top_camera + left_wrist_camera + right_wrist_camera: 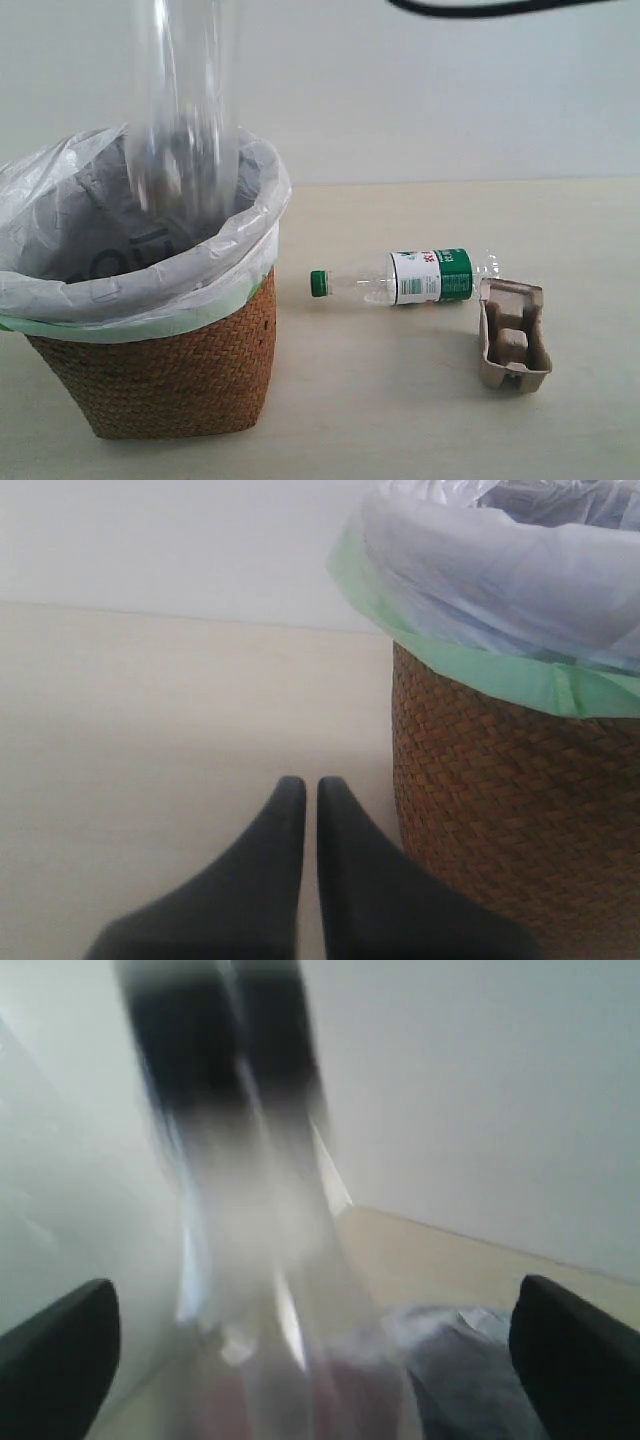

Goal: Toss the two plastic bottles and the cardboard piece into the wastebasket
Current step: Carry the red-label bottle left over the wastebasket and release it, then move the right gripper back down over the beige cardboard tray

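Brown woven wicker wastebasket (170, 380) at left on pale beige desk (400, 410), with translucent white plastic bag (60, 290) folded over rim. Blurred clear plastic bottle (185, 130) upright over basket mouth: lower end inside bag, top cut off by frame edge. Clear plastic bottle with green cap and white-green label (410, 277) lies on its side right of basket, cap toward it. Grey-beige moulded pulp tray (515, 335) just beside its base end. Black cable (470, 8) along top edge.

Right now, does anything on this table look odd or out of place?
Yes: a clear bottle is a smear of motion above the wastebasket, seemingly falling in, with the right claw open around it. A green-capped bottle lies on its side beside a pulp carton tray. Nothing looks spilled or broken.
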Controlling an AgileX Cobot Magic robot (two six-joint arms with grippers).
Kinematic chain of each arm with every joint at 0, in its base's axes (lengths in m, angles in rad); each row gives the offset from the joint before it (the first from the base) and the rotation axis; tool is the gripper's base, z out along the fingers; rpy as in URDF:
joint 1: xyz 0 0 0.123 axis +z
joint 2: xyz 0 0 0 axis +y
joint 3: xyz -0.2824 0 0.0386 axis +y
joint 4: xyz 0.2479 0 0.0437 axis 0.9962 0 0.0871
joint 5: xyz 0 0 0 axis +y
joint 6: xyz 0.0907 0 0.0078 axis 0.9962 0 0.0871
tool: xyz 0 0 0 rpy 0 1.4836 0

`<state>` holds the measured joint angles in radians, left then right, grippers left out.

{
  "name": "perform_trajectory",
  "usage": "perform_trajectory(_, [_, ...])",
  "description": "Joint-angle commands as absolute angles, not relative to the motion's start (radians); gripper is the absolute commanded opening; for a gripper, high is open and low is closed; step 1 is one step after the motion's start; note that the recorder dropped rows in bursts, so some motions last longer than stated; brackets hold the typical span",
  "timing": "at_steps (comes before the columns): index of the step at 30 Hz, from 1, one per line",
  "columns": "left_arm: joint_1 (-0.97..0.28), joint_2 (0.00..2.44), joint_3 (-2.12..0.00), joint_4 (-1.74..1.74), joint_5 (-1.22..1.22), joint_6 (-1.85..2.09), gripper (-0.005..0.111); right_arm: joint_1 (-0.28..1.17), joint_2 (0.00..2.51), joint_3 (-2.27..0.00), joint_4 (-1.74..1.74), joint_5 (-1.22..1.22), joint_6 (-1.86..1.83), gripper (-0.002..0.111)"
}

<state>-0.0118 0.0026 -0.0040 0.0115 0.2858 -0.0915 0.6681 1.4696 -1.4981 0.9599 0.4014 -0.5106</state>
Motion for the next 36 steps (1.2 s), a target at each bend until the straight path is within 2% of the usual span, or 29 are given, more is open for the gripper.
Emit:
perform_trajectory(1, [-0.010,0.000,0.000,0.016,0.277,-0.097,0.004,0.631,1.498,-1.497,0.508,0.478,-0.144,0.087])
perform_trajectory(6, [-0.010,0.000,0.000,0.016,0.277,-0.097,0.004,0.567,1.485,-1.497,0.234,0.572,0.026,0.088])
perform_trajectory(14, [-0.010,0.000,0.000,0.016,0.277,-0.097,0.004,0.434,1.473,-1.497,0.124,0.760,0.048,0.088])
perform_trajectory(22, [-0.010,0.000,0.000,0.016,0.277,-0.097,0.004,0.369,1.477,-1.486,0.027,0.916,0.052,0.088])
perform_trajectory(31, [-0.010,0.000,0.000,0.016,0.277,-0.097,0.004,0.369,1.477,-1.298,-0.016,0.901,0.123,0.088])
perform_trajectory(36, [-0.010,0.000,0.000,0.016,0.277,-0.097,0.004,0.369,1.477,-1.120,-0.267,0.839,0.429,0.088])
